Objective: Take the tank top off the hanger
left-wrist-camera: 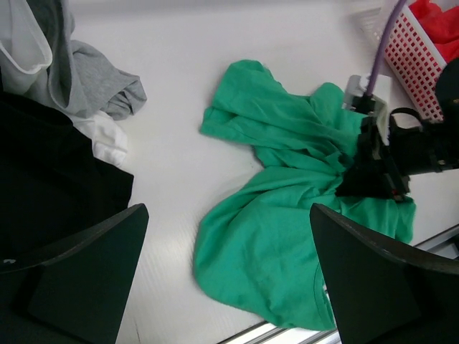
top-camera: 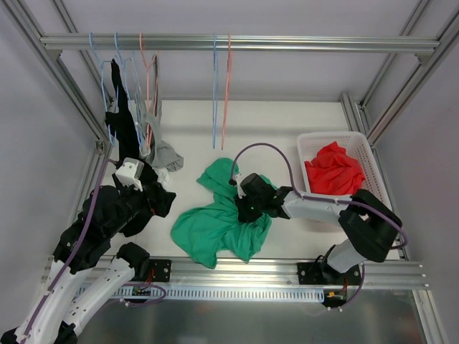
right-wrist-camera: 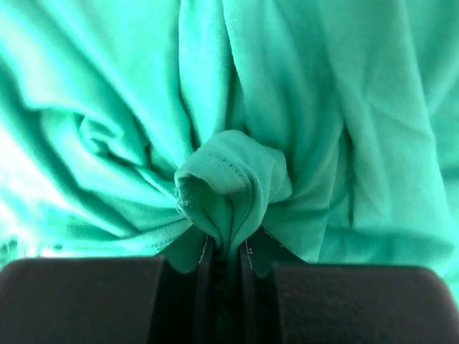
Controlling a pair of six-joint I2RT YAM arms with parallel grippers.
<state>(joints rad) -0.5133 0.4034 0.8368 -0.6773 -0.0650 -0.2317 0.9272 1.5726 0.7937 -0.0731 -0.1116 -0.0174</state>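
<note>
Your right gripper (right-wrist-camera: 226,247) is clamping a bunched, hemmed fold of the bright green knit tank top (top-camera: 211,229), its jaws drawn almost together, with the stitched edge bulging up just above the fingertips. That garment is lying crumpled on the white table (top-camera: 287,122), by the middle of the near edge, and no hanger is showing in it from any view. So you are probably looking at the start of a carry, with the top already free and just pinched. If so, the next move is calling for a lift with the cloth still gripped, and a carry to the basket. If a hook is hiding under the folds, raise slowly and check first. Your left gripper (left-wrist-camera: 228,236) is standing wide open and holding nothing, beside the heaped black garment (top-camera: 154,201) at the left edge, with a crumpled grey garment (top-camera: 166,154) lying just beyond. Thin blue and pink wire hangers (top-camera: 221,93) are hanging from the aluminium rail (top-camera: 301,43) over the far edge. The white plastic lattice basket (top-camera: 358,140) is sitting against the right edge and holding a crumpled red cloth (top-camera: 333,168); nothing else is showing inside.
</note>
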